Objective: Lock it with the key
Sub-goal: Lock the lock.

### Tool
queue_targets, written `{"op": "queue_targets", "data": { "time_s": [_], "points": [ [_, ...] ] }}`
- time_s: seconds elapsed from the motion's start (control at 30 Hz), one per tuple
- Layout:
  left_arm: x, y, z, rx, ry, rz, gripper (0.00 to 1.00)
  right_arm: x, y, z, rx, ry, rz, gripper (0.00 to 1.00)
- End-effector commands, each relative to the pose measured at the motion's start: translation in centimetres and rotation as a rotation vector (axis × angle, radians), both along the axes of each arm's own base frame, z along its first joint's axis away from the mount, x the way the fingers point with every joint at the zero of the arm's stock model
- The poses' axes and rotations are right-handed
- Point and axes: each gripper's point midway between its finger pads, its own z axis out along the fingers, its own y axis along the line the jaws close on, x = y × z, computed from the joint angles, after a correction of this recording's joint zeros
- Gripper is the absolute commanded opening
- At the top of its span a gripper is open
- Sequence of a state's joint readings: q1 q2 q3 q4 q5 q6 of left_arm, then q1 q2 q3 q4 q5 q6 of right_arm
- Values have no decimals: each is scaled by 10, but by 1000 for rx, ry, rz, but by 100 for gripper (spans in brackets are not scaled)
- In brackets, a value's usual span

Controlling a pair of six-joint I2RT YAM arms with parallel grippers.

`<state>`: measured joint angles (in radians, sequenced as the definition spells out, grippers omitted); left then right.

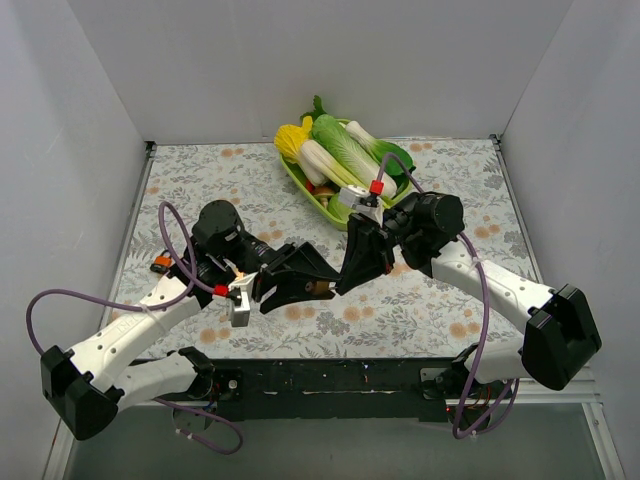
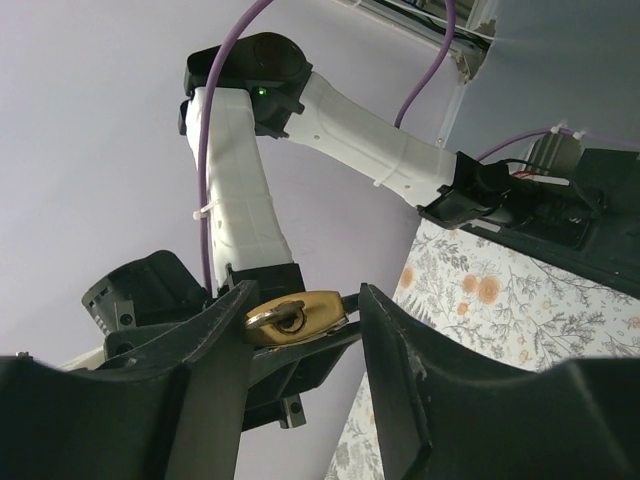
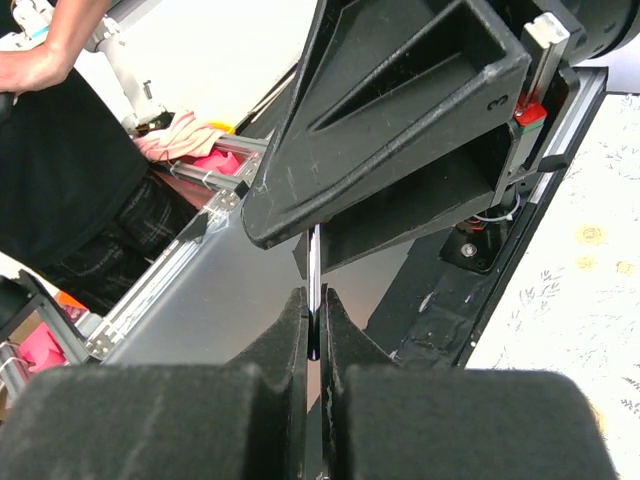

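A brass padlock [image 2: 318, 312] sits between the fingers of my left gripper [image 2: 300, 335], which is shut on it and holds it above the table. In the top view the padlock [image 1: 322, 290] is at the point where both grippers meet, front centre. A flat metal key [image 3: 314, 280] shows edge-on in the right wrist view. My right gripper [image 3: 314, 310] is shut on it, and its far end runs up behind the left gripper's black finger [image 3: 400, 110]. In the left wrist view the key is hidden behind the padlock. The shackle shows at the padlock's near end.
A green tray [image 1: 300, 183] with a corn cob and leafy vegetables stands at the back centre of the floral tablecloth [image 1: 200, 180]. White walls close in three sides. A person [image 3: 60, 150] stands beyond the table's near edge in the right wrist view.
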<state>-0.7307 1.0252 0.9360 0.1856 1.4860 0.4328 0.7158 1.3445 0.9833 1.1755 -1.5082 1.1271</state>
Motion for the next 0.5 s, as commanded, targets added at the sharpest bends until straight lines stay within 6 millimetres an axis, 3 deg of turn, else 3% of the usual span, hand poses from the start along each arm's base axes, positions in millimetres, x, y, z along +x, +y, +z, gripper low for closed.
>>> {"op": "queue_targets", "data": {
  "time_s": [0.0,0.1,0.23,0.27,0.3,0.33,0.4,0.43,0.47],
  "points": [
    [-16,8,10,11,-8,-99,39,-10,-19,-17,-35,-130,112,1],
    [-17,8,10,17,-3,-111,31,-10,-18,-17,-37,-129,112,1],
    [-17,8,10,18,-4,-117,7,-10,-18,-20,-46,-117,112,1],
    [-17,8,11,18,-4,-115,2,-10,-18,-20,-51,-112,112,6],
    [-17,8,11,15,-6,-114,0,-9,-18,-21,-59,-104,109,14],
    [-16,7,10,20,0,-111,0,-7,-19,-22,-65,-99,103,36],
    [-15,7,11,22,7,-94,0,0,-20,-22,-78,-84,75,57],
    [-14,7,11,28,16,-84,0,4,-21,-21,-93,-70,60,67],
    [-10,6,12,32,25,-56,0,9,-21,-17,-90,-70,40,68]
  ]
}}
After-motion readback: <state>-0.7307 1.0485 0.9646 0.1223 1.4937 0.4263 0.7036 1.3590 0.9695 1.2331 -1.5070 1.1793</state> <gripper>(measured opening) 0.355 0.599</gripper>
